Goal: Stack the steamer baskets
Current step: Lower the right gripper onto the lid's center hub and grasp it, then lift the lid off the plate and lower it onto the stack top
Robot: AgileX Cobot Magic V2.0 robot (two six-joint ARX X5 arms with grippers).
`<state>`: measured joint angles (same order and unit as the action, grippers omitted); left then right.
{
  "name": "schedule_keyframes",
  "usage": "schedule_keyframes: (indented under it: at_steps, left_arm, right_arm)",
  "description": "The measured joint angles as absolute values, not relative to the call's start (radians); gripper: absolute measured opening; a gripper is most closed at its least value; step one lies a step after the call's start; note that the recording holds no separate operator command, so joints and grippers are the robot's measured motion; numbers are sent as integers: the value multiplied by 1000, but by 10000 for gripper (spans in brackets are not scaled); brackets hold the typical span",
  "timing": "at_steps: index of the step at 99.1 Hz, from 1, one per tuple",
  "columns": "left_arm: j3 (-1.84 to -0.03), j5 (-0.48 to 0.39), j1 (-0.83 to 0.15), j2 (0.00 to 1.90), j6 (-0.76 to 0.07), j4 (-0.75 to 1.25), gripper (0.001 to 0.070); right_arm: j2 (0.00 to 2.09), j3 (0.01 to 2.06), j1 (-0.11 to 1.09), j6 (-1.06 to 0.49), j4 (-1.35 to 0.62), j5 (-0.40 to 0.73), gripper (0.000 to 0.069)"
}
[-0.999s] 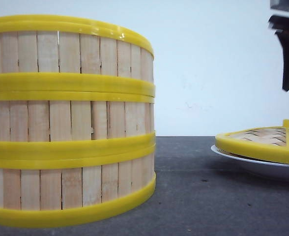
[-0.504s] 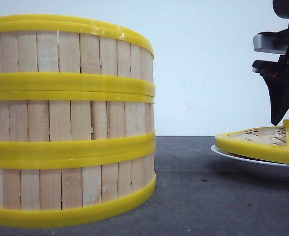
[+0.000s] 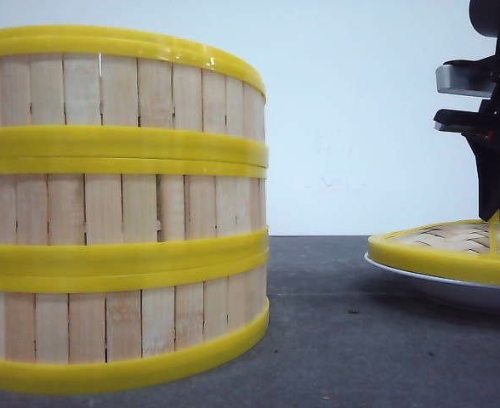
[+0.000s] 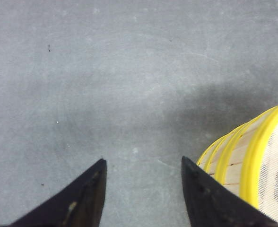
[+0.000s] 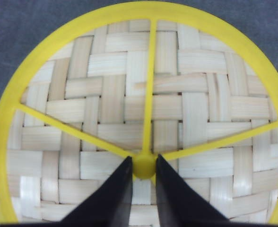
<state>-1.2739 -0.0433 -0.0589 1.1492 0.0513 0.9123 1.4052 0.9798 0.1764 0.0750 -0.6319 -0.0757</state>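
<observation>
Three steamer baskets [image 3: 118, 208] stacked; lid [image 3: 446, 251] on white plate [image 3: 437, 289]

three steamer baskets [image 3: 118, 208] stand stacked at left; the right gripper [image 3: 493, 212] meets the lid [image 3: 450, 248] on the plate [image 3: 437, 289].

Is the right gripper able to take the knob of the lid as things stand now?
Probably yes. In the right wrist view the right gripper has one finger on each side of the knob of the lid, with the knob between them. The front view shows it right down at the lid on the plate.
</observation>
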Motion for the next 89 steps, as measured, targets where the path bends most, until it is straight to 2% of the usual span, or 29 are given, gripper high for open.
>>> schedule_keyframes:
  at_steps: [26, 46, 69, 89]
  left_arm:
    - [-1274, -44, -58, 1149, 51, 907, 297]
    - [-1274, -44, -29, 1149, 51, 892, 297]
    - [-1274, -43, 18, 1149, 51, 878, 297]
    - [-1274, -43, 24, 1149, 51, 878, 297]
  right_arm:
    - [1405, 1007, 176, 75, -665, -98, 51]
    - [1371, 1174, 210, 74, -764, -162, 51]
    - [1366, 1450, 320, 55, -905, -175, 51]
    - [1423, 1702, 488, 50, -984, -191, 50]
